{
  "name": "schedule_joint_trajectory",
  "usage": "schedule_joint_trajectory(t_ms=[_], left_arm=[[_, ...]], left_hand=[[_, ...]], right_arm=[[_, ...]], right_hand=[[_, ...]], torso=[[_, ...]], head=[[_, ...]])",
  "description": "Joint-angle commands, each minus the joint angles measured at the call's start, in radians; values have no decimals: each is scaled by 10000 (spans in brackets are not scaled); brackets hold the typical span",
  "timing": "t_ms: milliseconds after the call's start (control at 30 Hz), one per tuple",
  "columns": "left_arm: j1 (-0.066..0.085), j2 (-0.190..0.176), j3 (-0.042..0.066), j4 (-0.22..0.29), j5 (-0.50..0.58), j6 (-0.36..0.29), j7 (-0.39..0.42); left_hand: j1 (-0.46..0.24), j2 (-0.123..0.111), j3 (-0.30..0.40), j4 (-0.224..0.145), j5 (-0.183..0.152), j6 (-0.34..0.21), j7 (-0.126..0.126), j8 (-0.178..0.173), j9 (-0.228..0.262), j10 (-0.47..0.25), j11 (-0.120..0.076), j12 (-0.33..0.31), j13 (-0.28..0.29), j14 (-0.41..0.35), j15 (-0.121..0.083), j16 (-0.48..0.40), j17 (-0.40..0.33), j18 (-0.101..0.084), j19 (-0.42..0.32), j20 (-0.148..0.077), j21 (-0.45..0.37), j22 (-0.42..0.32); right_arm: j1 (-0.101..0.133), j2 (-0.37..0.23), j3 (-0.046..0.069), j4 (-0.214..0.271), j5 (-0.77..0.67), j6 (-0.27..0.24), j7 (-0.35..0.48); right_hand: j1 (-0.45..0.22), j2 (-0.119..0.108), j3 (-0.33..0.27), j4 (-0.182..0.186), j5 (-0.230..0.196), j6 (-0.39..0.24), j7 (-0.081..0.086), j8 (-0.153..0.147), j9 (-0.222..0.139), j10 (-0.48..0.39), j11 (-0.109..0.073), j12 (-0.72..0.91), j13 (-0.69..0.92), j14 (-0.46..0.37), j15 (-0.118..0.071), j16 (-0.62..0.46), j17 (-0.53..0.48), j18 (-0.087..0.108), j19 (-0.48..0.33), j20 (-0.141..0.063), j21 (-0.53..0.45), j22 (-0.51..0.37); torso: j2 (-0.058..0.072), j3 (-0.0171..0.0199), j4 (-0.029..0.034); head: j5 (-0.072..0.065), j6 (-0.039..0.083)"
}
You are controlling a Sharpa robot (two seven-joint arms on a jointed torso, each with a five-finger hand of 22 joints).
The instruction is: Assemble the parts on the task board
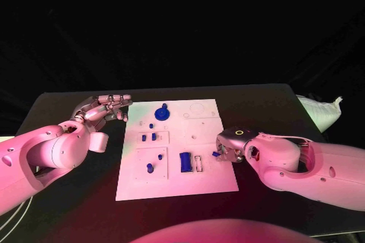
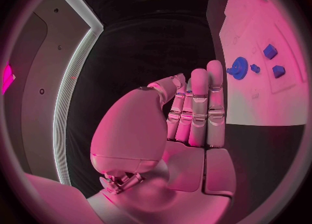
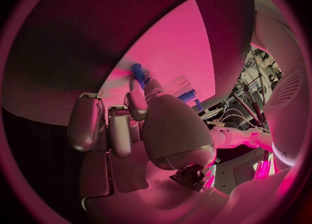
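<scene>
Pinching a small blue peg point(image 1: 216, 154) between thumb and fingertip, the right hand point(image 1: 230, 146) hangs over the right edge of the task board point(image 1: 209, 182), just beside the narrow slot outline near the tall blue block point(image 1: 185, 162). The right wrist view shows the same peg point(image 3: 137, 69) sticking up from the fingertips, with the other fingers point(image 3: 86, 121) curled loosely beside it and the white board point(image 3: 176, 57) spread beyond.

The left hand point(image 1: 103, 110) hovers above the black table point(image 1: 68, 103) at the board's upper left corner, close to its edge. In the left wrist view that hand point(image 2: 189, 115) holds nothing: its fingers point(image 2: 215, 104) stand straight and pressed side by side, the thumb folded across the palm, so it is flat rather than spread wide.

On the board, a round blue gear-like disc point(image 1: 162, 114) sits near the far end, with a small blue piece point(image 1: 164, 105) just beyond it. Two short blue blocks point(image 1: 149, 137) stand side by side in the middle left panel. Lower down, two small blue pieces point(image 1: 151, 168) lie in the near left panel, and the tall blue block stands upright to their right. The left wrist view shows the disc point(image 2: 239, 68) and the two blocks point(image 2: 270, 51) on the board point(image 2: 273, 104) as well.

A white bag point(image 1: 319, 111) lies off the table's right side.
</scene>
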State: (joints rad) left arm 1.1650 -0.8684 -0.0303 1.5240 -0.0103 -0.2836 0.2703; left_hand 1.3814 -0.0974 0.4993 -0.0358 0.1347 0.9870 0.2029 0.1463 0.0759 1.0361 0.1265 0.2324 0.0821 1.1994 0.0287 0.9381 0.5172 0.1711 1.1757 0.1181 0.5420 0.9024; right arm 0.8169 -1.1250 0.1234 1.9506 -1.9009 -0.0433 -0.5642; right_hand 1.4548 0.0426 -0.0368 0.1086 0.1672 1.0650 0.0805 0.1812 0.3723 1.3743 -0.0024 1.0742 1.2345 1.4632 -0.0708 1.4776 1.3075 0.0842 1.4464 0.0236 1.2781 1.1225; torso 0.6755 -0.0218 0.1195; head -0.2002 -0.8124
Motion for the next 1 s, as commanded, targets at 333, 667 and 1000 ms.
schedule_joint_trajectory(t_ms=[333, 667, 1000], left_arm=[[1, 69, 3, -9, -100, 239, -37], [0, 95, 2, -19, -100, 252, -55], [0, 95, 2, -10, -100, 269, -67]], left_hand=[[-132, -19, -51, 24, 28, -95, -10, 45, -15, -73, 7, 57, -15, -105, 34, 33, -26, 101, -65, 82, -70, -19], [-129, -16, -49, 21, 30, -98, -11, 48, -16, -77, 6, 62, -16, -110, 35, 33, -28, 102, -70, 82, -74, -21], [-129, -16, -49, 21, 30, -98, -11, 48, -16, -77, 6, 62, -16, -110, 35, 33, -28, 102, -70, 82, -74, -21]], right_arm=[[-176, -33, -151, -13, 1512, -638, -174], [-132, -99, -121, 400, 2590, -1640, -225], [-125, -10, -117, 658, 3149, -2108, -288]], right_hand=[[-170, -554, 2059, -353, 1545, 277, -8, -200, -256, 79, -45, 295, 242, 856, -44, 84, 1626, -11, 42, 30, 136, 206], [-1219, -1081, 3401, -223, 1356, 364, -45, -287, -129, 239, -38, 499, 388, 870, -54, 124, 1684, -13, 69, 19, 185, 284], [-1496, -1199, 3551, -164, 1297, 424, -71, -268, -68, 273, -54, 540, 420, 876, -67, 141, 1705, -19, 85, 7, 209, 320]], torso=[[-6, -2, 7], [11, 7, -11], [16, 10, -11]], head=[[24, 46], [25, 66], [80, 20]])
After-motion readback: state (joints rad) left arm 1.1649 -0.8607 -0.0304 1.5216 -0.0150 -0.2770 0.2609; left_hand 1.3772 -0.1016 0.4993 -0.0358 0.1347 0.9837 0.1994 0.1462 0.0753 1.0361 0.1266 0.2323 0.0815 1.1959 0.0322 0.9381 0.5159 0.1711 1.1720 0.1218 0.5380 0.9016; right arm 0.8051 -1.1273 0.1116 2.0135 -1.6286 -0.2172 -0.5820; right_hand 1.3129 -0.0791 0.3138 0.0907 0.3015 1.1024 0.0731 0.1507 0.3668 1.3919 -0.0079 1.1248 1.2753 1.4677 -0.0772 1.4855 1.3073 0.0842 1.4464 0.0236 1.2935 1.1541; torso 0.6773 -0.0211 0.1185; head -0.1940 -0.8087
